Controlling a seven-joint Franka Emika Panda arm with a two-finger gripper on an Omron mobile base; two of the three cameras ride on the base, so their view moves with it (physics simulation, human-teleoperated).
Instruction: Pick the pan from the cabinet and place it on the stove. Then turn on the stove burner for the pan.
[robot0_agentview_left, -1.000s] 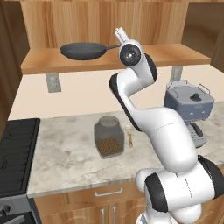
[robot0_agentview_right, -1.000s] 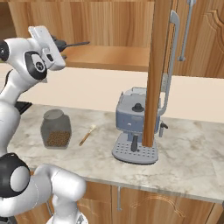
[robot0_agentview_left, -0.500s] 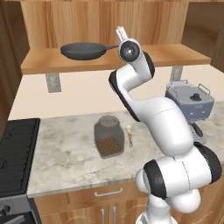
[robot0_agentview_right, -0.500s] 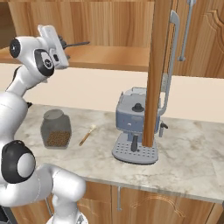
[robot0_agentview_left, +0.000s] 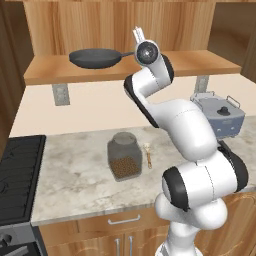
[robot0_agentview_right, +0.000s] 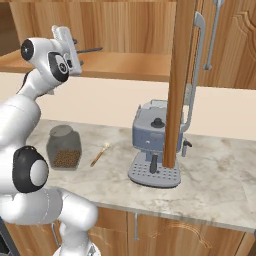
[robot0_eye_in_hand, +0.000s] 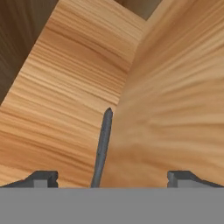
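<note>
The dark-grey pan (robot0_agentview_left: 95, 57) lies on the shelf of the open brown cabinet (robot0_agentview_left: 190, 62), its long thin handle (robot0_agentview_right: 92, 50) pointing right. My gripper (robot0_agentview_left: 137, 34) is raised to shelf height, just at the free end of that handle. In the hand view the handle (robot0_eye_in_hand: 103, 148) runs away over the wooden shelf between my two fingertips (robot0_eye_in_hand: 41, 177), closer to the left one, and my gripper (robot0_eye_in_hand: 113, 178) is open and holds nothing. The black stove (robot0_agentview_left: 15, 175) sits at the counter's left end.
A glass jar (robot0_agentview_left: 124, 157) of brown grains and a small wooden utensil (robot0_agentview_left: 148, 154) lie on the marble counter. A grey coffee machine (robot0_agentview_right: 155, 145) stands to the right, behind the edge of the open cabinet door (robot0_agentview_right: 182, 75). Drawers run below the counter.
The arm has stretched upward and the hand has edged a little closer to the pan's handle. The pan has not moved and the jaws stay wide.
</note>
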